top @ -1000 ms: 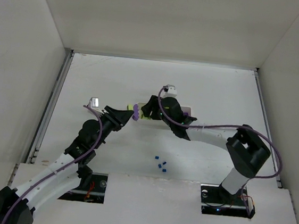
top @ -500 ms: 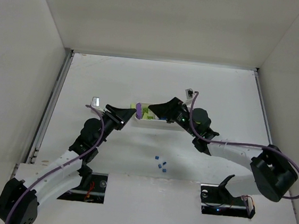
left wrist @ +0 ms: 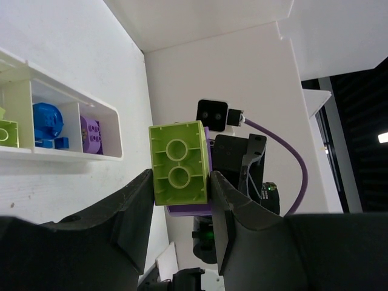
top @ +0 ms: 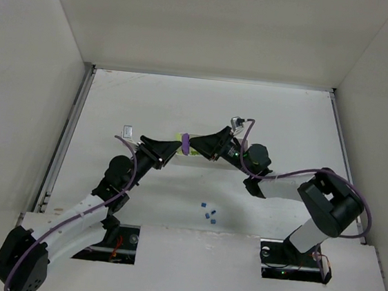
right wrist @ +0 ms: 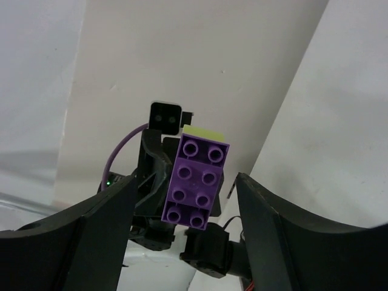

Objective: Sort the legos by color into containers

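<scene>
**Step in hand (judged): separating a stacked pair before sorting.**

The left hand (left wrist: 180, 176) is clamped on the lime green brick (left wrist: 179, 162), one finger against each side. It holds the brick in the air above the counter (top: 149, 106). A purple brick (right wrist: 195, 182) is stuck to the green brick's far face, with its studs facing the right hand (right wrist: 187, 180). The right hand stands wide, with a finger on each side of the purple brick and apart from it.

The white tray (left wrist: 66, 156) lies close below the two hands. Its compartments show green at one end, the round blue piece (left wrist: 47, 120) in the middle and a stored purple piece (left wrist: 91, 134) at the other end. Small blue bits (top: 208, 212) lie on the counter, well apart from the tray and toward the arm bases.

Recommended procedure:

1. Close the right hand on the purple brick's side walls only, keeping the fingers off the green brick.
2. Keep the left grip firm and the left arm steady.
3. Tilt the purple brick away at one end to peel it off. A straight pull is more likely to slip.
4. Work over the tray, so that a brick that springs free falls near it.
5. Place each brick in the compartment of its own colour.
</scene>
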Controlling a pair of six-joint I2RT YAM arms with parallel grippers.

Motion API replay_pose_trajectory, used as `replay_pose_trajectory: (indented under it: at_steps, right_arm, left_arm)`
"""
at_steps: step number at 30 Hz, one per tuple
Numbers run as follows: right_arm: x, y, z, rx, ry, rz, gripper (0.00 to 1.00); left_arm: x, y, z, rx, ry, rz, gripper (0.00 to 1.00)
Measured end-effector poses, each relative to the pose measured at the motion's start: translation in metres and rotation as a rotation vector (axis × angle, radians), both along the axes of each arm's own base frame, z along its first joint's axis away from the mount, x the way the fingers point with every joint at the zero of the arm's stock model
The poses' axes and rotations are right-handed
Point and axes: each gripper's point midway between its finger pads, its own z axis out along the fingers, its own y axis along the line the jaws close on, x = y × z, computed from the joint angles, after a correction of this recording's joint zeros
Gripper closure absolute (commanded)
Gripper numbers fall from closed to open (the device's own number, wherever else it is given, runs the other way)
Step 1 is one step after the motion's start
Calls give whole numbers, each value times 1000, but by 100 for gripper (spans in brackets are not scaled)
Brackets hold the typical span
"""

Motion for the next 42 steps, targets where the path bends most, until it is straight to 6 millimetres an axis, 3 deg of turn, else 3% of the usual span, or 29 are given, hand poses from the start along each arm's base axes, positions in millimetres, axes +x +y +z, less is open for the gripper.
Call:
replay_pose_trajectory:
  at_steps: [11,14,23,29,32,37,42]
  right_arm:
    - [5,6,0,17,14,13,42]
    - [6,7,-2,13,18,13,51]
    - [10,10,-6,-4,35,11,54]
    - [15,12,-12,-33,48,-6,73]
    - [17,10,-14,-58,48,-25,74]
    - [13,-6,-14,-117,21,-66,74]
    - [32,-48,-14,-153,-5,-189,74]
  left_arm:
    - [0,-6,-1,-6,0,-18,82]
    - [0,-7,-2,-6,1,-22,82]
    - [2,-9,-3,-6,1,-21,82]
    - [5,-8,-8,7,8,-9,82]
    - [6,-8,-11,14,14,-9,84]
    - [2,-10,-13,34,1,-34,84]
    - [7,-5,-19,58,5,-8,84]
